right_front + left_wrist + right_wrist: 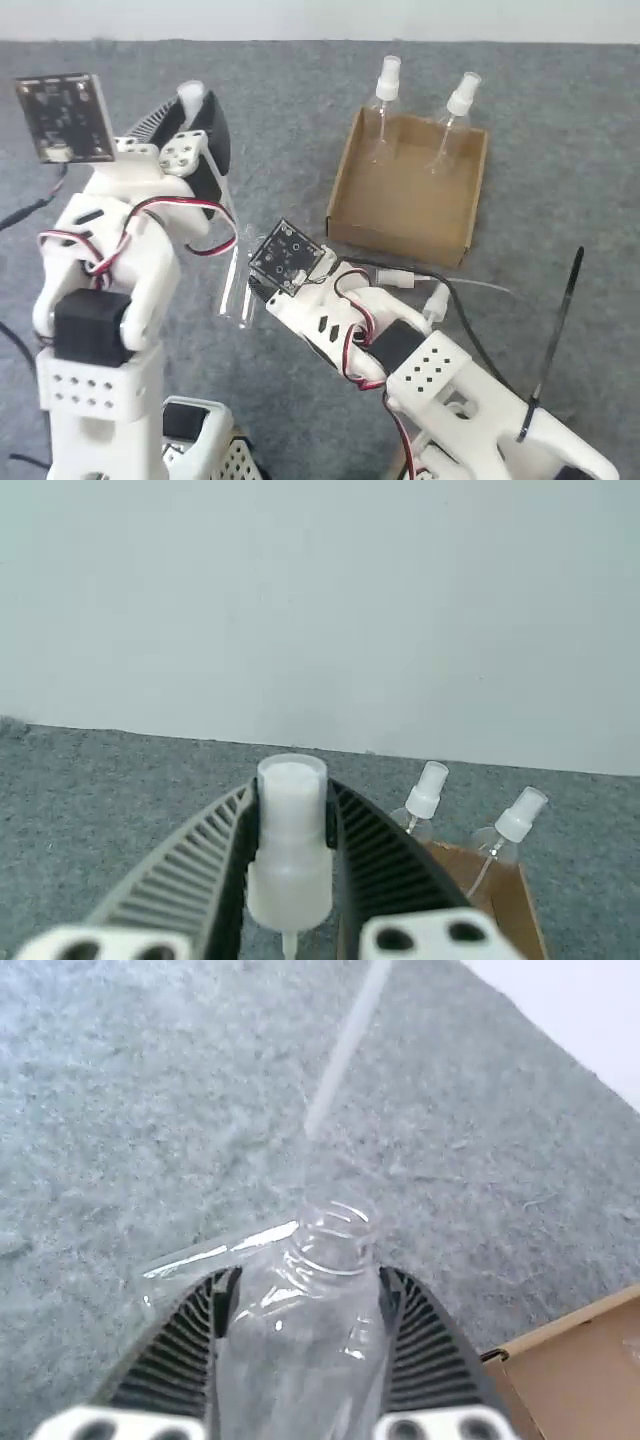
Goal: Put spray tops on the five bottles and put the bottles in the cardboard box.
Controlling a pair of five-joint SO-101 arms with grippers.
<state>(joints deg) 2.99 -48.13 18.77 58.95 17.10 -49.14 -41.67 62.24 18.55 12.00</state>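
Underneath everything, grey fuzzy table [560, 130], running back to a plain pale wall [320, 600]. At the far side of the table, open cardboard box [400, 205], with one capped bottle [383, 115] and a second one [455, 130] standing upright along its far wall, each with a white spray top on.

Nearer, well apart from the box, left claw [292, 792] lifted high over the table and clenched on a spray top [290, 850], pinching its white body from both sides, nozzle end upward. Below it, thin dip tube [345, 1050] hanging down, lower end near the open mouth of the bottle [325, 1235] but seemingly not inside.

Lower down, right claw [305, 1278] grasping this clear bottle just under its neck, one finger on each side, mouth turned toward the tube.

Lastly, loose spray top [402, 275] lying on the table just beside the right arm.
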